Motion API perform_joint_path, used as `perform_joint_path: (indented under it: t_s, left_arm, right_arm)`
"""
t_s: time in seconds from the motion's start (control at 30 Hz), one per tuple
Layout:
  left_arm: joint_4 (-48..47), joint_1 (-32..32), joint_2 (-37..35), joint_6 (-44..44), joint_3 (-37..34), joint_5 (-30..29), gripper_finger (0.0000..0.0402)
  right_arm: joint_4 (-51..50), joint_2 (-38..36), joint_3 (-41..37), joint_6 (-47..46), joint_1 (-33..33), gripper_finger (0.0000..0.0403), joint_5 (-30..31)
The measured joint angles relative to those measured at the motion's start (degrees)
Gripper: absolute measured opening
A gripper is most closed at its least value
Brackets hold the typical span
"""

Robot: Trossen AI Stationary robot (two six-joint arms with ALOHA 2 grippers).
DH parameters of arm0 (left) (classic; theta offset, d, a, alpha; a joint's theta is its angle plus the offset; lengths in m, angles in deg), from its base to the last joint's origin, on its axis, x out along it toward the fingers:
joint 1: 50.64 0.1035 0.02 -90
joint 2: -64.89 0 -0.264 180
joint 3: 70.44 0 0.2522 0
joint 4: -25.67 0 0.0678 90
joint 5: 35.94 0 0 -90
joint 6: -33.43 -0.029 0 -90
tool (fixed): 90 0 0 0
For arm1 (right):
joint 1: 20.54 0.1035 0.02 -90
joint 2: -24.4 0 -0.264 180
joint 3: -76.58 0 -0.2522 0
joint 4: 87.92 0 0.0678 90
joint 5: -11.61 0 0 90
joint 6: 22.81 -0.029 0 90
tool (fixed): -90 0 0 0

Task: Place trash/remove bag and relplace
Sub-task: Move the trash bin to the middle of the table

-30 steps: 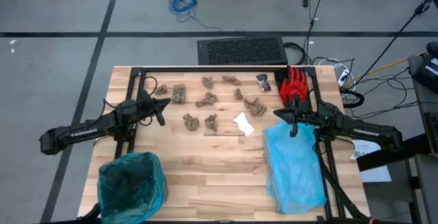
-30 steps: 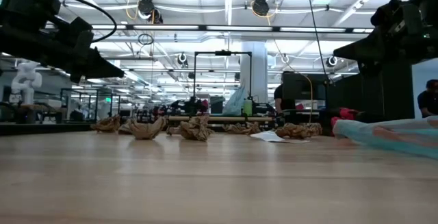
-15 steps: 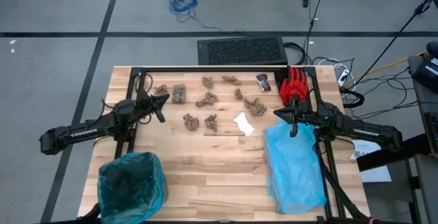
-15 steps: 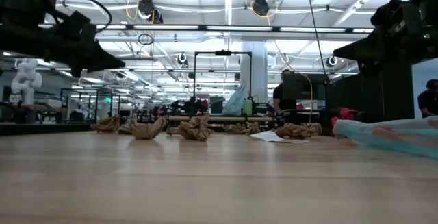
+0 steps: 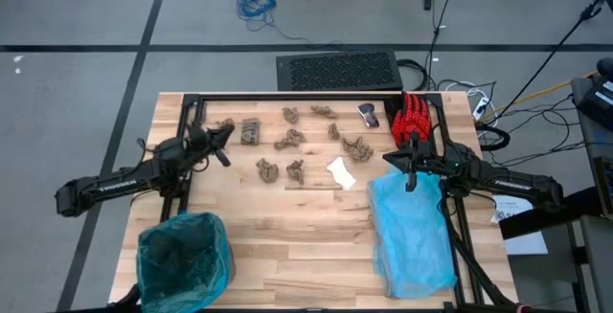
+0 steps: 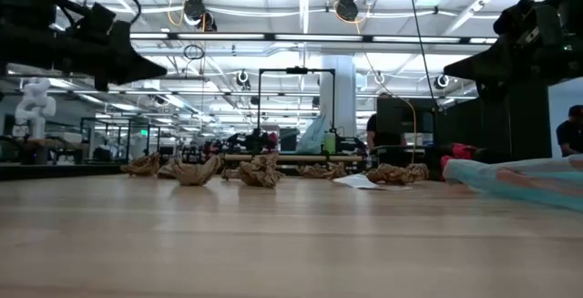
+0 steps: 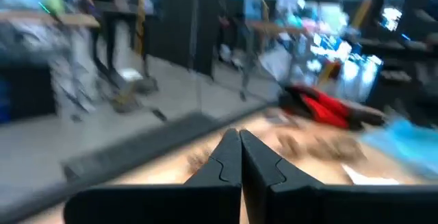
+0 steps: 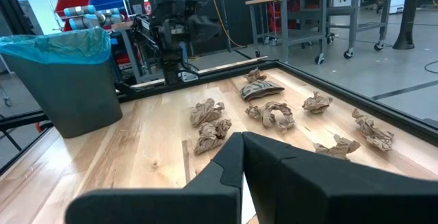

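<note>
While the left arm reaches in over the table's (image 5: 287, 236) left side, its left gripper (image 5: 226, 133) hangs above the wood with its two fingers pressed tight together, holding nothing. Just beyond its tip lie the nearest pieces of the trash (image 5: 287, 141): a knobbly brown paper scrap (image 5: 226, 124) almost under the fingertips and a flatter, striped brown one (image 5: 250, 131) just beside that.

Nearer the front edge on that same side stands the bin (image 5: 184, 260), lined with the bag (image 5: 153, 241), a thin, see-through dark teal-green film stretched over the rim and sagging inside (from the right wrist camera it shows as a bright teal collar around a grey tub). It sits well apart from the left gripper, in front of it and off the scraps' row.

Across the middle the brown scraps are scattered in a loose band toward the far edge, each crumpled into a small lumpy wad, none touching the next. Among them a white scrap (image 5: 340, 172) lies flat near the centre, and a small dark silvery piece (image 5: 369, 115) rests by the far rail.

Farther right a red glove (image 5: 413, 119) lies at the far corner. The right gripper (image 5: 411, 185) hovers just in front of it, fingers likewise closed on nothing, poised at the far end of a paler sky-blue plastic bag (image 5: 412, 236) that is spread flat and crinkled down the table's right side. A brown scrap is its nearest piece of trash, a little to its left.
</note>
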Motion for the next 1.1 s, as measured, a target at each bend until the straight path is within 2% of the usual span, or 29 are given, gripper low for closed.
perform_joint_path:
  t_s: [0.03, 0.13, 0.27, 0.43, 0.57, 0.73, 0.9, 1.1]
  left_arm:
    - [1.7, 0.2, 0.1, -1.1, 0.0, 0.5, 0.0000]
    - [1.9, 0.2, 0.2, -4.4, 3.6, 8.9, 0.0000]
    - [-3.6, 0.1, 2.3, -4.8, 13.9, 15.3, 0.0000]
    - [-14.4, -0.3, 10.8, -6.2, 30.1, 25.0, 0.0000]
    - [-32.0, -1.7, 20.1, -6.7, 44.7, 29.4, 0.0000]
    - [-56.4, -6.1, 33.4, -6.7, 61.5, 31.0, 0.0000]
    - [-79.8, -13.1, 45.1, -6.0, 78.3, 31.0, 0.0000]
    - [-101.9, -23.9, 57.3, 3.1, 97.1, 30.9, 0.0000]
  right_arm:
    - [0.0, 0.0, 0.0, 0.0, 0.0, 0.0000, 0.0]
    - [0.0, 0.0, 0.0, 0.0, 0.0, 0.0000, 0.0]
    - [0.0, 0.0, 0.0, 0.0, 0.0, 0.0000, 0.0]
    - [0.0, 0.0, 0.0, 0.0, 0.0, 0.0000, 0.0]
    - [0.0, 0.0, 0.0, 0.0, 0.0, 0.0000, 0.0]
    - [0.0, 0.0, 0.0, 0.0, 0.0, 0.0000, 0.0]
    - [0.0, 0.0, 0.0, 0.0, 0.0, 0.0000, 0.0]
    - [0.0, 0.0, 0.0, 0.0, 0.0, 0.0000, 0.0]
